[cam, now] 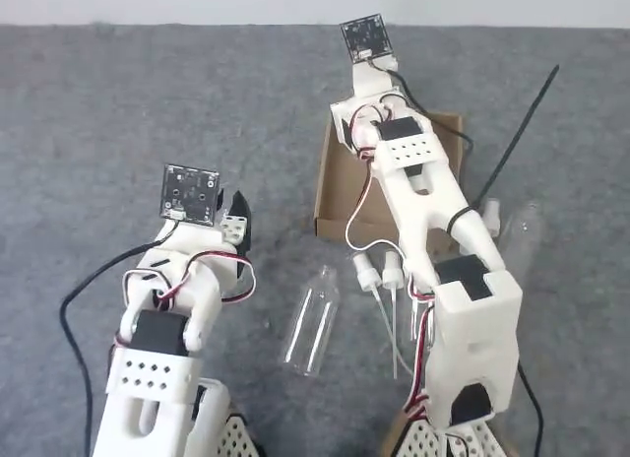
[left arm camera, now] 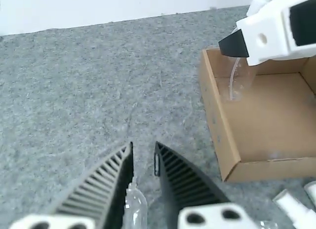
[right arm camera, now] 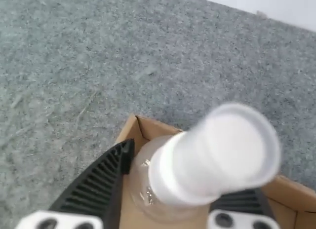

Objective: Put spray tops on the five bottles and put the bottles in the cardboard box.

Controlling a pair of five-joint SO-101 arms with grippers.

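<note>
**A:** How far along is the job?

**B:** Early, I'd judge. The right claw (right arm camera: 182,182) is pinching a capped bottle (right arm camera: 145,187) with a white spray top (right arm camera: 217,150) on it. It holds the bottle top upward, just inside one corner of the cardboard box (cam: 335,186). That bottle is topped but not yet let go.

**A:** Is anything lying in the box?

**B:** I see no other bottle on the part of the box floor that shows. The right arm (cam: 433,211) hides some of it.

**A:** And the others?

**B:** An uncapped bottle (cam: 312,321) lies on its side on the surface (cam: 118,102), toward the near edge and between the two arms. Two loose spray tops (cam: 366,270) with their tubes lie just beside it, on the right arm's side. A second clear bottle (cam: 522,235) lies nearer the right edge, partly behind that arm. I can't tell whether it has a top on.

**A:** What about the left claw?

**B:** The left claw (left arm camera: 143,149) is spread and grips nothing, over the surface on the box's left side. A clear bottle neck shows low in the gap between its fingers. I can't tell whether that is the uncapped one.

**A:** So what's left?

**B:** Nearly everything. The held bottle has to be set down in the box. The others need tops and then boxing, and I can only count three bottles for certain.
</note>
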